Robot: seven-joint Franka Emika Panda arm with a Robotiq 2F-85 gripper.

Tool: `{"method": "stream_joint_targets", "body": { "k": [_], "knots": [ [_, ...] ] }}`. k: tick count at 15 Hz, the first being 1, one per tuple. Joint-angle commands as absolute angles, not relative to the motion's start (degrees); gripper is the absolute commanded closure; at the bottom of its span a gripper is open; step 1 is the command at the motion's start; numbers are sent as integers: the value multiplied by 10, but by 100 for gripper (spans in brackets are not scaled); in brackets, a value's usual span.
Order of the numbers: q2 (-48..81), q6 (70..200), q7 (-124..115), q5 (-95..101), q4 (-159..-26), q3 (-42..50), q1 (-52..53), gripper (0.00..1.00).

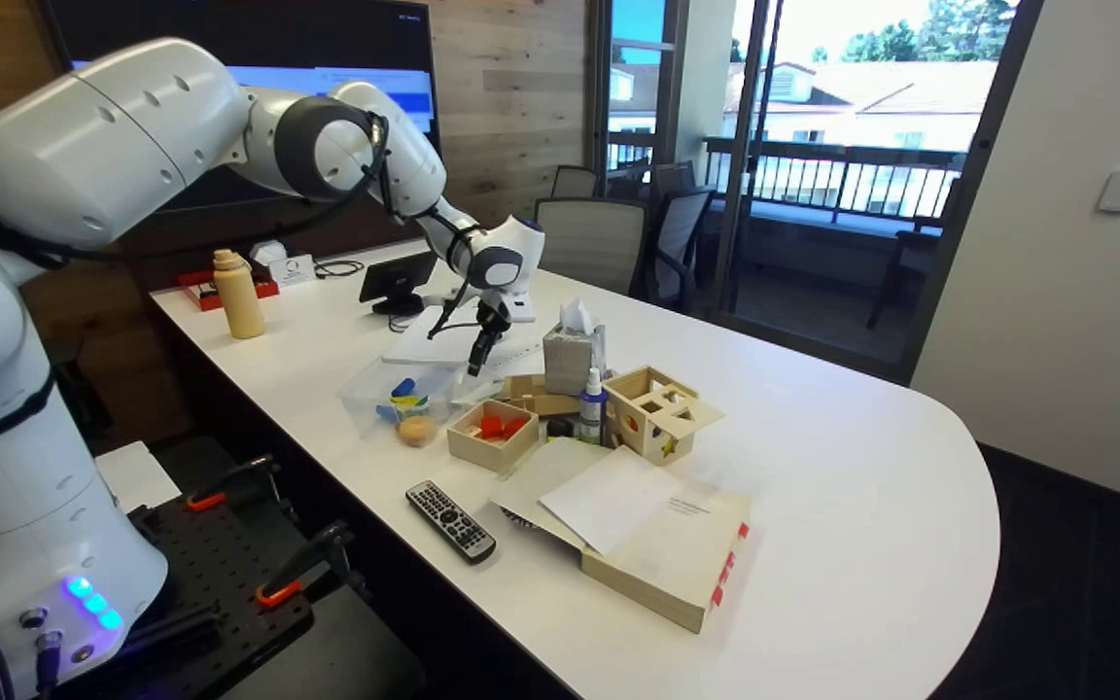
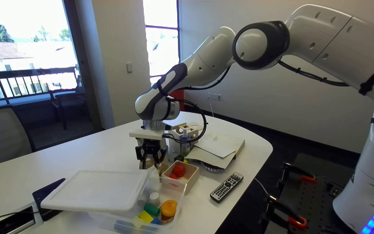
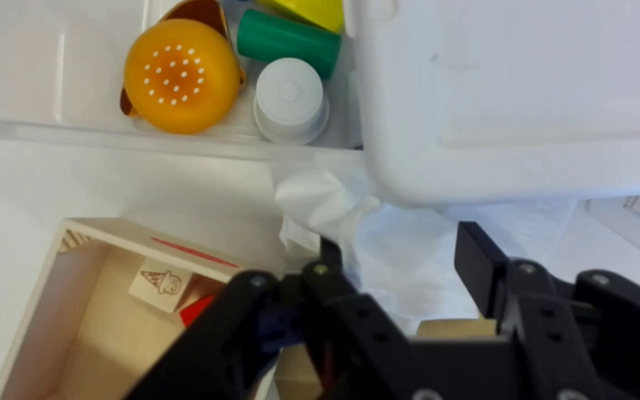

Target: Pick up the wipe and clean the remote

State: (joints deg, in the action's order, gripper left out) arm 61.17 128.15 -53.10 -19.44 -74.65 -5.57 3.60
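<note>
The wipe is a crumpled white sheet (image 3: 313,203); it lies beside the clear bin, partly under its lid, and also shows in an exterior view (image 2: 153,178). My gripper (image 3: 400,246) is open, with the sheet between and below its two fingers. The left fingertip is partly covered by or against a fold of the sheet; I cannot tell whether it touches. In both exterior views the gripper (image 1: 475,367) (image 2: 150,165) points down just over the sheet. The grey remote with black and red buttons (image 1: 451,522) (image 2: 227,187) lies near the table edge, outside the wrist view.
The clear bin (image 3: 131,145) holds toys under a tilted white lid (image 2: 99,188). A wooden box (image 1: 480,451) with red pieces stands close by. A tissue box (image 1: 572,362), spray bottle (image 1: 592,413), wooden shape sorter (image 1: 659,437) and thick book (image 1: 686,549) stand around the gripper and remote.
</note>
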Motion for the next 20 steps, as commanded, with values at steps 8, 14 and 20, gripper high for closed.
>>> {"method": "stream_joint_targets", "body": {
  "k": [8,14,20],
  "knots": [
    [460,1279,-517,-212,-796,-50,43,0],
    [402,1397,-628,-118,-864,51,111,0],
    [386,1371,-766,-4,-895,108,161,0]
  ]
}}
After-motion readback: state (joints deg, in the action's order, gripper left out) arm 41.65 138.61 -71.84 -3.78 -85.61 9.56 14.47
